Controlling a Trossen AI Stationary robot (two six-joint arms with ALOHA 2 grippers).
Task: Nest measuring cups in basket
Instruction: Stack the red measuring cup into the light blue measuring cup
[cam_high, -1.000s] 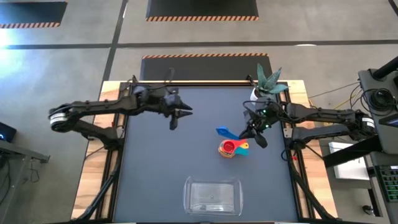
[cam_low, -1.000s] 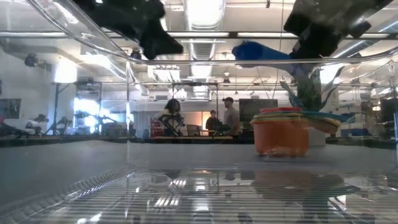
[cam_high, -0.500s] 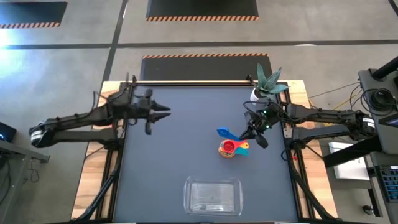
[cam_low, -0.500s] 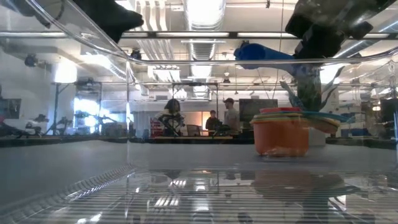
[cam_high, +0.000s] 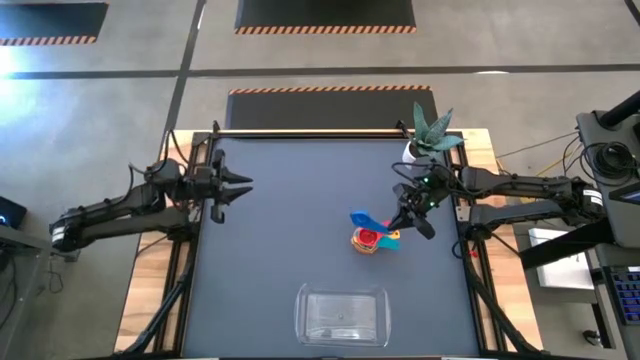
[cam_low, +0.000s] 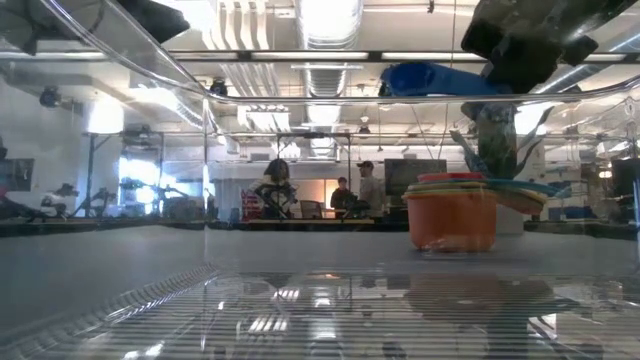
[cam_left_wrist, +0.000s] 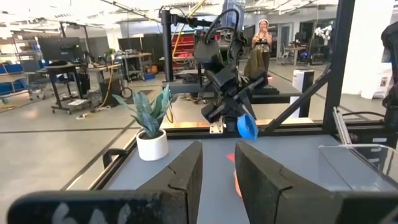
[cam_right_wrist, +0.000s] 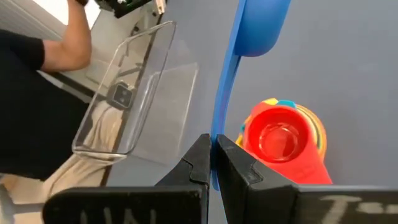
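Observation:
Over the table's right half my right gripper (cam_high: 401, 216) (cam_right_wrist: 214, 163) is shut on the blue measuring cup (cam_high: 362, 217) (cam_low: 430, 79), held clear in the air. Just beside and below its bowl, the other cups sit nested in a stack (cam_high: 372, 240) (cam_low: 455, 213) (cam_right_wrist: 281, 140) with the red one on top, resting on the dark table. The clear basket (cam_high: 343, 315) (cam_right_wrist: 127, 93) stands near the near edge. My left gripper (cam_high: 243, 184) (cam_left_wrist: 217, 180) hangs open over the table's left edge, touching nothing. My right gripper pinches the blue cup's flat handle (cam_right_wrist: 219, 127) near its free end between the two fingers. The fingers lie along the handle, coming from the table's right side. The bowl (cam_right_wrist: 261, 28) sticks out beyond the fingertips, lifted clear above the table beside the stack.
A small white pot with a green plant (cam_high: 428, 140) (cam_left_wrist: 151, 134) stands at the far right corner, behind my right arm. Bare dark table lies between the stack and the basket. A person's arm and legs (cam_right_wrist: 43, 68) show beyond the near edge.
My left arm has drawn back from the table's middle to its left edge, its gripper staying open. My right gripper has kept its hold and brought the blue cup slightly nearer the stack, the cup lying more level than before.

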